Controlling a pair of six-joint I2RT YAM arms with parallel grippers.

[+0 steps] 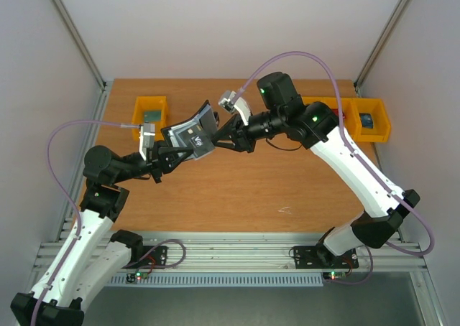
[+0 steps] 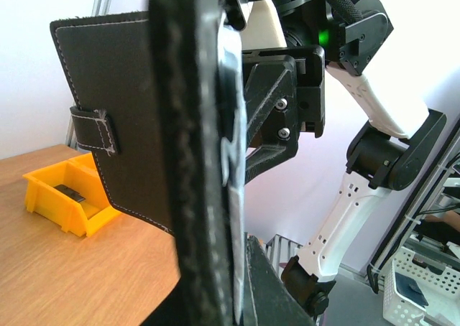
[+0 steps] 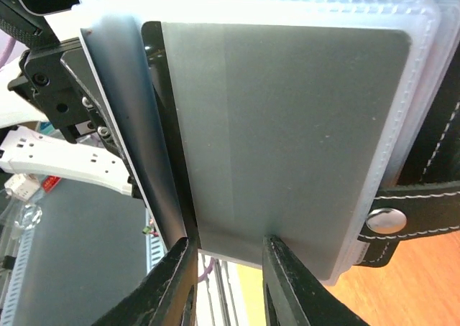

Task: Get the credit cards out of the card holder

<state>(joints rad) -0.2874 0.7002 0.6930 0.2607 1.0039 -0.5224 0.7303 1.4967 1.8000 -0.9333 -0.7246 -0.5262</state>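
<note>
Left gripper clenching small black stitched folding card holder, holding it aloft over table. Right gripper meeting sleeve edge, jaws standing apart, pinching nothing. Thin flat plastic credit cards sitting inside clear sleeves; none out, extraction judged barely beginning. Beyond: brown wooden tabletop, yellow plastic bins lining far edge, pale walls enclosing.

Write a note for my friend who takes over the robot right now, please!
Left pincer: shut on the holder, held open above the table.
Right pincer: part open, tips at the lower edge of a grey card in its clear sleeve; no grip shown.
Done: holder lifted and opened.
To do: pull that card and any others out.
</note>
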